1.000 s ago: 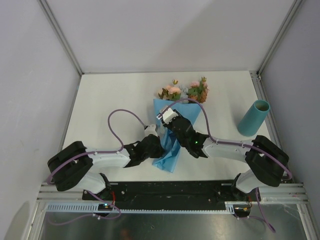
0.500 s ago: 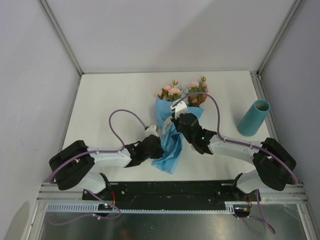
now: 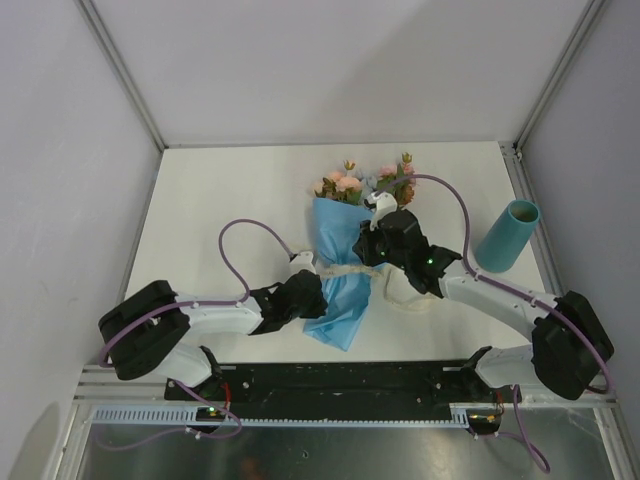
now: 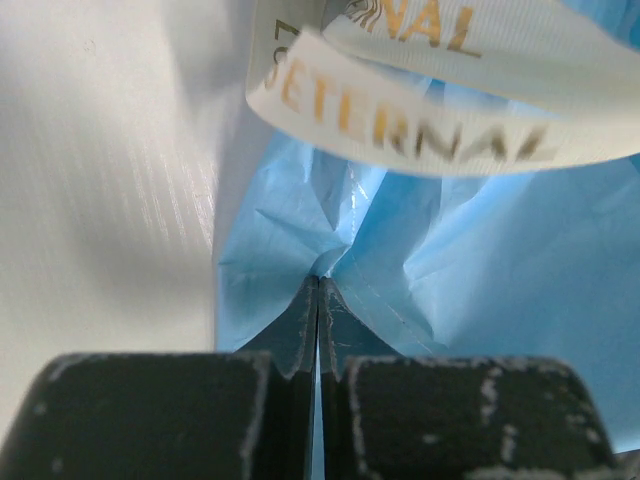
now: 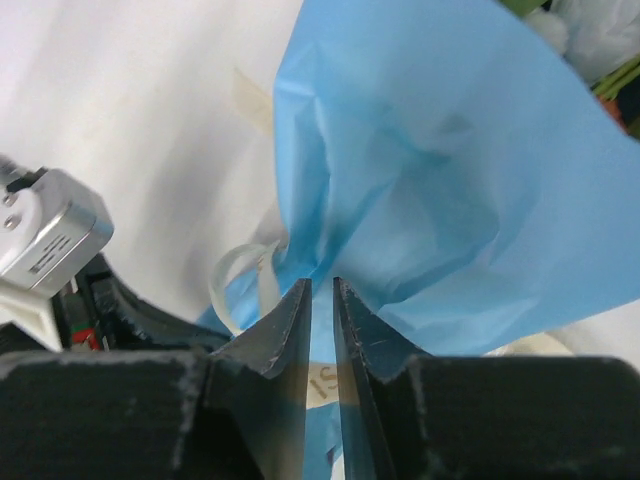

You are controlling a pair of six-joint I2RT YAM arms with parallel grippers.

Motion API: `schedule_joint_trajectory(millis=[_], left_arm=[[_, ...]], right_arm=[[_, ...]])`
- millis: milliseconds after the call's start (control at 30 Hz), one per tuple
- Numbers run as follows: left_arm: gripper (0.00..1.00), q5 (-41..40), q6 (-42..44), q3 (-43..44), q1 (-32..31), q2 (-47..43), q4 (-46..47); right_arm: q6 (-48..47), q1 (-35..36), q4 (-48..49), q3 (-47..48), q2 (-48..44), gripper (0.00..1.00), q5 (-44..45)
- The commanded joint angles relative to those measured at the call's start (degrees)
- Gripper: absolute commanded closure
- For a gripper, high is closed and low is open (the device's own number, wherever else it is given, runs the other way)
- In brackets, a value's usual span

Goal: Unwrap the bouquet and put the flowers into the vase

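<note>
Bouquet point(image 3: 342, 262): lies flat mid-table between the two grippers, with its pointed end toward the near edge and its open end far.
Flowers point(image 3: 365, 183): inside the wrap, with the blooms spilling past the paper's far edge.
Left gripper point(image 4: 317, 290): clenched, jaws pressed together on a crease of the blue paper at the wrap's left edge.
Right gripper point(image 5: 322, 292): jaws almost together, holding nothing; a paper edge lies right at its tips.
Ribbon path: cream, drawn across the wrap's waist, with a slack loop on the table just right of the wrap.
Vase point(image 3: 507, 237): stands mouth up near the table's right edge, well apart from the bouquet.
Table point(image 3: 230, 200): broad white surface left of the bouquet, a narrower band beyond the flowers, and a slim gap between the right arm and the vase.
Near edge: the wrap's tip lies close to it.
</note>
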Motion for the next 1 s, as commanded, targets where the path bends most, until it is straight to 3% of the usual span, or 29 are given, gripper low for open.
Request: schedule_joint_trajectory(millis=[0,267,433,600,800,967], left_arm=[[1.0,-0.4,0.4,1.8,-0.6,-1.1,-1.0],[1.0,-0.2,0.3,1.8,-0.6,-1.6,-1.1],[1.0,-0.2,0.4,1.8,-0.6,-1.9,-1.1],[1.0,-0.2,0.4,2.2,-0.7,-1.3,-1.1],[1.0,-0.4,0.4,2.3,-0.9,-0.5,-1.0],[1.0,-0.5,0.1,2.1,-1.1,-0.5,-1.0]], right_arm=[[3.9,-1.2,-5.9,2.2,-3.0,0.78,-8.0],[-1.2,-2.5,-7.6,2.1,-2.8,0.6,-16.7],[-2.8,-5.2,-11.1,2.0,-3.2,0.6,-17.4],[12.2,-6.8,-12.6,0.9,-6.2,0.5,-10.2],[30.4,-2.6,-13.2,-0.7,-8.3,0.54,0.9],[38.6,-0.9,-12.7,-2.0,-9.4,0.57,6.1]])
